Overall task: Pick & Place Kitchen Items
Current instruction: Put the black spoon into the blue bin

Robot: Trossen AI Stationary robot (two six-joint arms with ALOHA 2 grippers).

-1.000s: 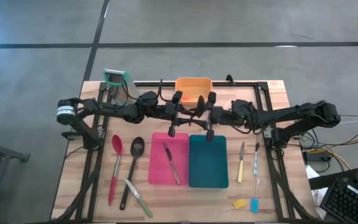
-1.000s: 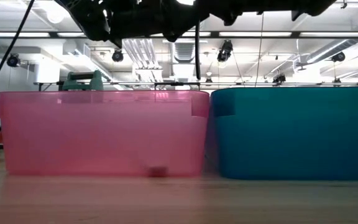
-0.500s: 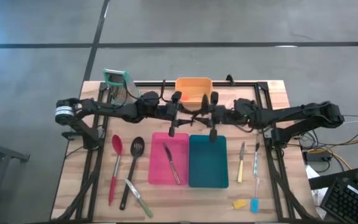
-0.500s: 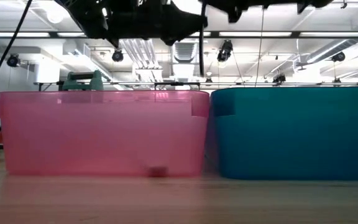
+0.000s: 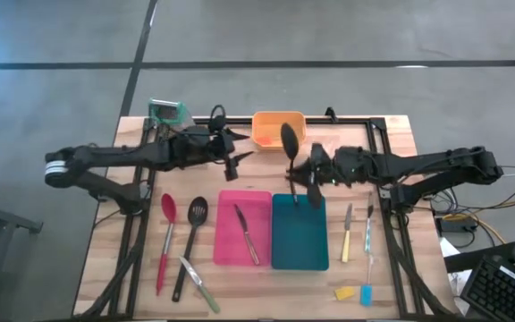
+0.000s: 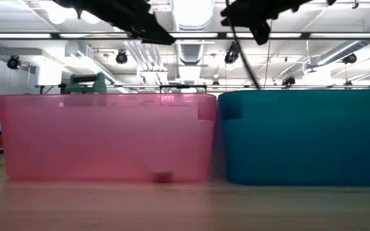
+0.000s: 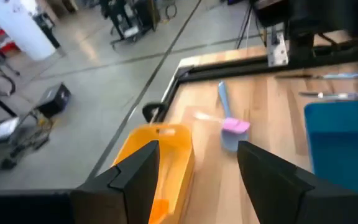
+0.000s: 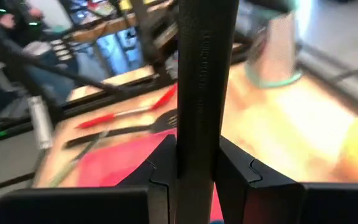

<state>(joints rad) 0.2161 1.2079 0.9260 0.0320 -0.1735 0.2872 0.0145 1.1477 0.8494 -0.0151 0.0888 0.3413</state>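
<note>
My right gripper [image 5: 312, 172] is shut on a black spoon [image 5: 291, 139] above the far end of the teal bin [image 5: 299, 240]. My left gripper [image 5: 234, 158] stands open and holds nothing, left of the spoon and above the table beyond the pink bin [image 5: 243, 228]; its wrist view shows nothing between the fingers [image 7: 135, 177]. One knife [image 5: 248, 235] lies in the pink bin. On the table left of the bins lie a red spoon [image 5: 164, 243], a black slotted spatula [image 5: 189, 247] and a knife [image 5: 200, 284]. My right gripper pinches the spoon's handle [image 8: 205, 106] between its two fingers [image 8: 164, 169], about halfway along it. The fingers come nearly level from the table's right and lie across the handle. The spoon is lifted clear and tilted, its bowl up toward the far edge and its handle end [image 5: 317, 203] down over the teal bin.
An orange bin [image 5: 278, 127] stands at the far edge, and a metal grater [image 5: 168, 114] stands at the far left. Right of the teal bin lie a yellow-handled knife [image 5: 347, 236], a blue-handled knife [image 5: 367, 259], a yellow piece [image 5: 343, 292] and a blue piece [image 5: 365, 295].
My left gripper has let go of the black spoon and drawn back toward the table's left edge. My right gripper has taken the spoon and has rolled. The spoon, which hung upright between the two grippers, now slants with its bowl toward the far edge.
</note>
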